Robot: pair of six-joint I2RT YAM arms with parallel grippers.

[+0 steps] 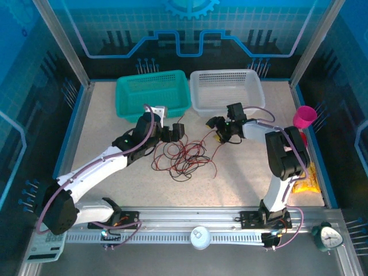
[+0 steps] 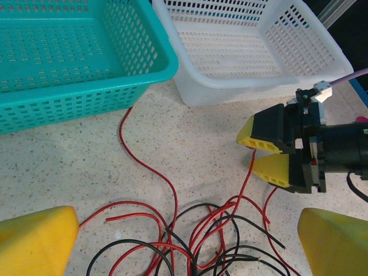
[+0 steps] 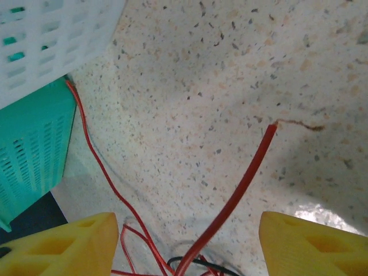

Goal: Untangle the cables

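Both arms are out over the speckled tabletop (image 1: 98,126), and the cables (image 1: 184,158) lie in a loose heap of red and black loops right between them, near the middle of the surface.

Left hand (image 1: 175,132) hovers at the heap's far-left edge. From its wrist camera, the left hand (image 2: 188,218) is spread wide: 1 yellow finger low in each corner, the cables (image 2: 195,236) curling on the tabletop between them, nothing pinched.

Look across and there's the right hand (image 2: 260,153), side-on, its 2 yellow pads (image 2: 261,135) one above the other with a gap, a red strand rising into that gap.

The right wrist view settles it. The right hand (image 3: 188,224) is parted, and 1 red cable (image 3: 238,187) runs up the middle between the fingers, touching neither. Its cut end sticks up above the tabletop, bare wire trailing off to the right.

Another thin red strand snakes away from the heap to the foot of the teal basket (image 2: 86,98), just where it meets the white basket (image 2: 230,86). Those 2 sit side by side at the far edge.

A pink cup (image 1: 303,117) stands off to the right, well apart from the cables.
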